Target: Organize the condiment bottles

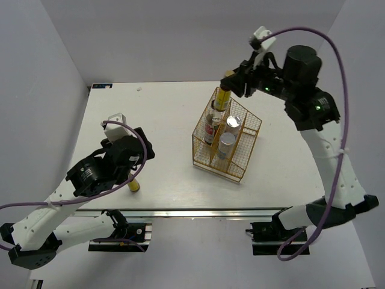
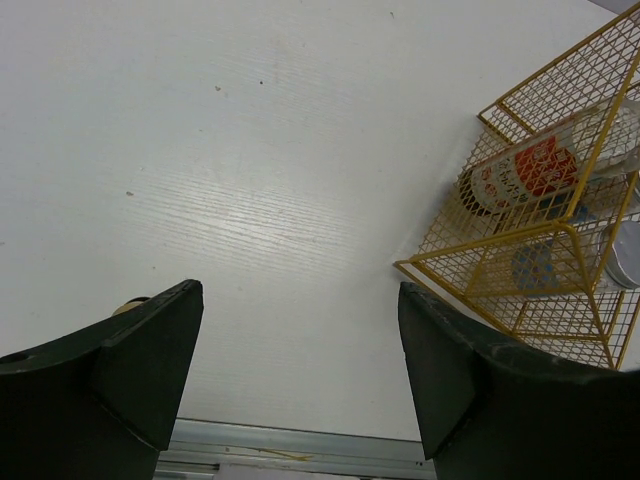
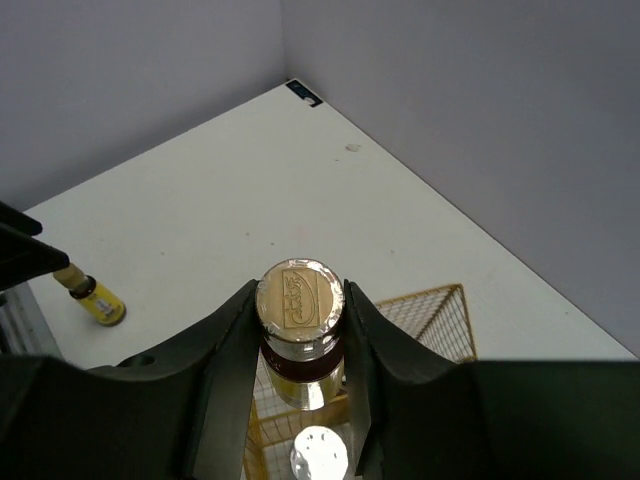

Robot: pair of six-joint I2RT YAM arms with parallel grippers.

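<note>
the amber bottle (image 3: pixel 298 292) hangs upright over the far corner of the basket (image 1: pixel 203 150), pinched at the neck just under its cap by the right gripper (image 3: pixel 298 312). it looks rigid, smooth and likely slippery, so that neck hold suits. the other bottle (image 1: pixel 133 184) sits on the table (image 1: pixel 168 120) by the left gripper (image 2: pixel 298 300), jaws wide and empty.

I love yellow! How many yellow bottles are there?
2. One bottle is gripped in the right hand above the basket; the other bottle is on the table near the left hand. None seem hidden.
</note>
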